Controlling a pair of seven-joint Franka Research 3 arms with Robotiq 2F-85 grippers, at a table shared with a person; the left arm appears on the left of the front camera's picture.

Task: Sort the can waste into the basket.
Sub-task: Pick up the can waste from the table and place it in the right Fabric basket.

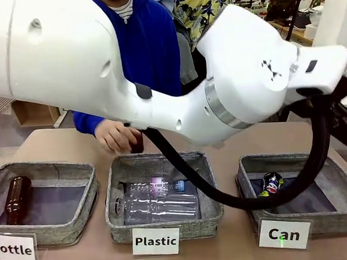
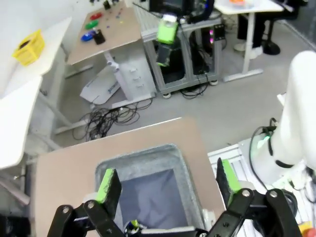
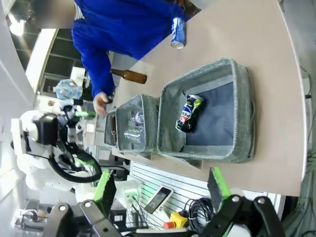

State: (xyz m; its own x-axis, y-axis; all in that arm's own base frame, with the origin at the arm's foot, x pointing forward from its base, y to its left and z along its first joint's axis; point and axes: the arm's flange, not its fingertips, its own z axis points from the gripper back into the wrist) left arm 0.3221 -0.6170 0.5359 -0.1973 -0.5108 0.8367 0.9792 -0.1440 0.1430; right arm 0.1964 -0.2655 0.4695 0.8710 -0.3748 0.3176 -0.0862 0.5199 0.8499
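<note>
The basket (image 1: 335,219), grey with a "Can" card, stands at the right end of the table. Inside it lies a dark can (image 1: 272,183) with a red-and-blue logo, also clear in the right wrist view as the dark can (image 3: 189,113) on the basket's (image 3: 243,113) dark lining. A blue can (image 3: 177,33) lies on the table beyond the basket, near the person's blue sleeve. My left arm (image 1: 158,66) reaches across to the right; my left gripper (image 2: 167,183) hangs open and empty high above the basket (image 2: 143,160). My right gripper (image 3: 162,187) is open and empty, off the table's near edge.
The "Plastic" basket (image 1: 161,227) holds clear bottles and the "Bottle" basket (image 1: 62,229) holds a brown bottle (image 1: 17,199). The person's hand (image 1: 115,135) rests behind the middle basket. Another brown bottle (image 3: 129,75) stands on the table beside it. A black cable (image 1: 314,157) loops over the "Can" basket.
</note>
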